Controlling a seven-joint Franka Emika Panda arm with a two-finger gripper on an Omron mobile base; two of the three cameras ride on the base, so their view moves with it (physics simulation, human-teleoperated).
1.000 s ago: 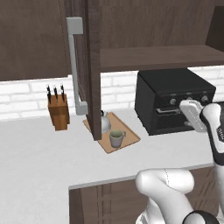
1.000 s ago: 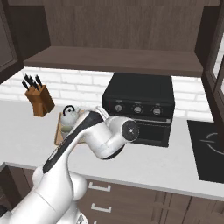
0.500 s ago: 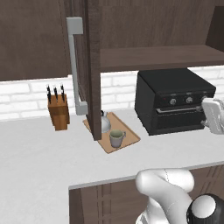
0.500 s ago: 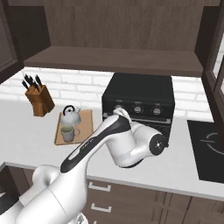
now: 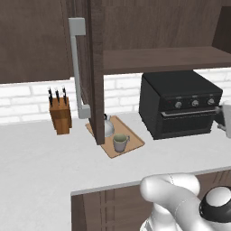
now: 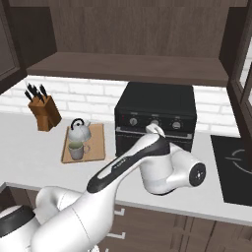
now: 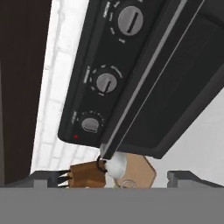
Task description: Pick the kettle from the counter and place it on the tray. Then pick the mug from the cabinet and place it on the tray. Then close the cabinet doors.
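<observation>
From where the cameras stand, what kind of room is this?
It looks like a home kitchen, rendered rather than real. A black countertop oven with three knobs stands on a light counter, a wooden knife block stands by the white brick wall, and a kettle and mug sit on a tray.

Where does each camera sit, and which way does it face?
Left base view: behind the arm's left, facing the open cabinet door, tray; white arm lower right.
Right base view: behind its right, facing the oven; arm lower left.
Hand view: rolled, close on oven knobs.
All share the oven, tray, kettle.
</observation>
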